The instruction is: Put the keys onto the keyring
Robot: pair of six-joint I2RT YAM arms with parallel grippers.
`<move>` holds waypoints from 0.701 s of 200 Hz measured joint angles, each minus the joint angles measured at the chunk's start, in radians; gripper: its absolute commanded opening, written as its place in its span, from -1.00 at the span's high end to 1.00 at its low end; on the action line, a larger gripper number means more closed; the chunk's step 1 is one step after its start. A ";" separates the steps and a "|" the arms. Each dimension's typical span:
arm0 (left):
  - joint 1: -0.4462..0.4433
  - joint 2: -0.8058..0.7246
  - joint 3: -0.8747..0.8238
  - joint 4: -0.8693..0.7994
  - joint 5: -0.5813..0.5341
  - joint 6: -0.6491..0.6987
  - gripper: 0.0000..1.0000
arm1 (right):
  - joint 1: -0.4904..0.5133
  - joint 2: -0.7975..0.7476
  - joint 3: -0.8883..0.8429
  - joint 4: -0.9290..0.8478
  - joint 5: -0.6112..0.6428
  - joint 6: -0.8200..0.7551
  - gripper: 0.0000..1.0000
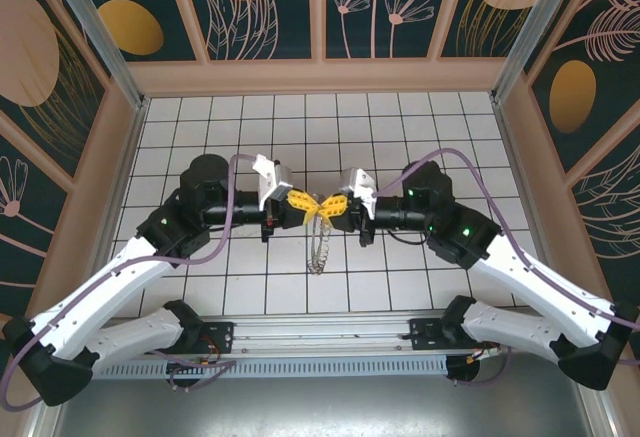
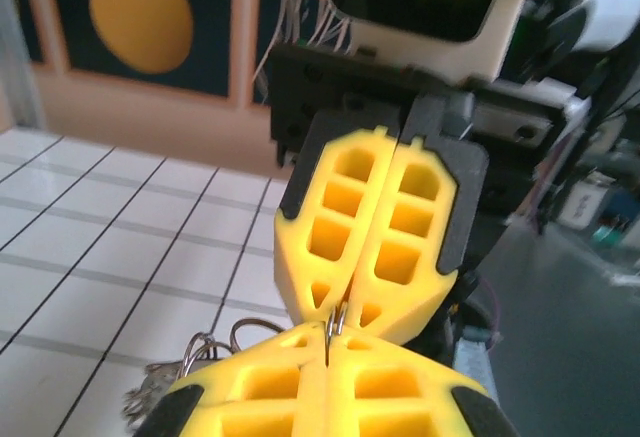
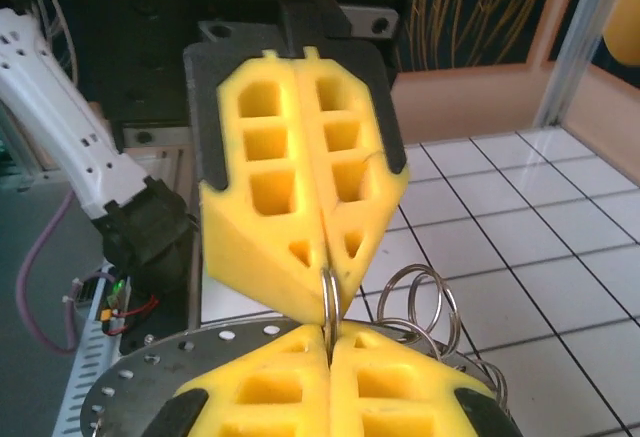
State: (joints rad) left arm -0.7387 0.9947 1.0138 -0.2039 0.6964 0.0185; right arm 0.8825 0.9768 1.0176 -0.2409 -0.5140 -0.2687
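Both grippers meet tip to tip above the middle of the tiled floor. My left gripper (image 1: 306, 204) and my right gripper (image 1: 331, 205) are each shut on the same thin metal ring of the keyring (image 1: 318, 245), whose loops dangle below them. In the left wrist view my left gripper (image 2: 328, 345) pinches the keyring (image 2: 336, 321) from below, with the right gripper (image 2: 346, 305) opposite. In the right wrist view my right gripper (image 3: 328, 333) clamps the keyring (image 3: 328, 299) against the left gripper (image 3: 325, 269). More loops hang beside it. I cannot make out the brass-tan key.
White tiled floor (image 1: 200, 127) spreads all round, bounded by patterned walls and metal posts (image 1: 98, 32). An aluminium rail (image 1: 320, 342) carrying the arm bases runs along the near edge. Purple cables (image 1: 470, 172) loop over both arms.
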 measured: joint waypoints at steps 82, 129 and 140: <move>-0.003 0.112 0.093 -0.261 -0.156 0.161 0.74 | -0.005 0.233 0.246 -0.398 0.085 -0.149 1.00; -0.010 0.112 0.058 -0.235 -0.121 0.180 1.00 | -0.004 0.237 0.261 -0.454 0.095 -0.180 1.00; -0.010 0.108 0.037 -0.207 -0.103 0.174 1.00 | -0.004 0.237 0.261 -0.467 0.096 -0.180 1.00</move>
State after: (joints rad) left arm -0.7483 1.1030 1.0512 -0.4110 0.5938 0.1921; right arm 0.8787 1.2137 1.2785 -0.7074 -0.4183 -0.4484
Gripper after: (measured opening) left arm 0.047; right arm 0.058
